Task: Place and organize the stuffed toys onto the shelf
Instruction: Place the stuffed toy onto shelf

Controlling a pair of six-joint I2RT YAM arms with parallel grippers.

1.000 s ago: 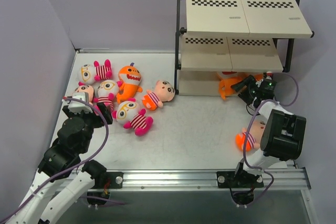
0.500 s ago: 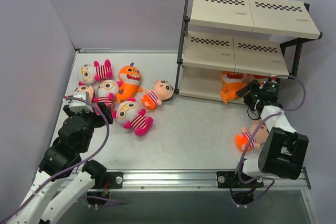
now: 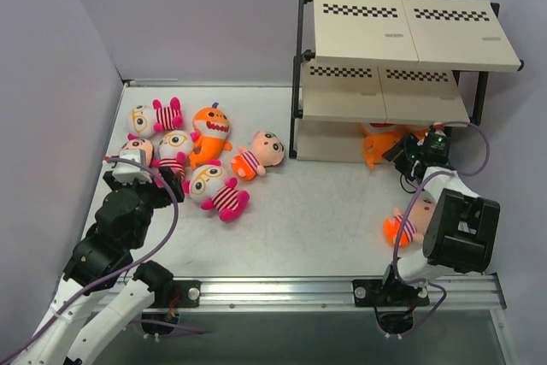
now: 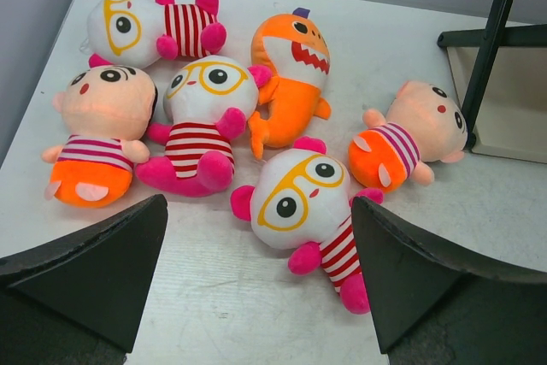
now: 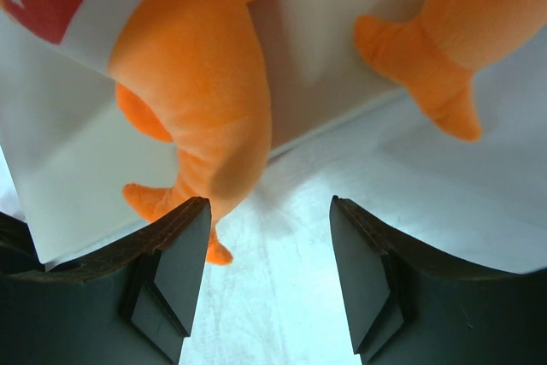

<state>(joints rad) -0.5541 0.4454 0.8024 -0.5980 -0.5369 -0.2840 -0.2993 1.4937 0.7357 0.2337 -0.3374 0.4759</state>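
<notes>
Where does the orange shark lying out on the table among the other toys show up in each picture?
Top external: the orange shark lies left of centre.
Left wrist: upper middle.
Right wrist: not in it; the orange plush there is another toy.
Shared landmark: the peach-headed doll, just right of the shark in both.

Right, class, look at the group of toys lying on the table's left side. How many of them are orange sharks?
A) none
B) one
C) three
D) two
B: the left wrist view shows a single orange shark there, lying among three glasses toys and two striped dolls.
</notes>
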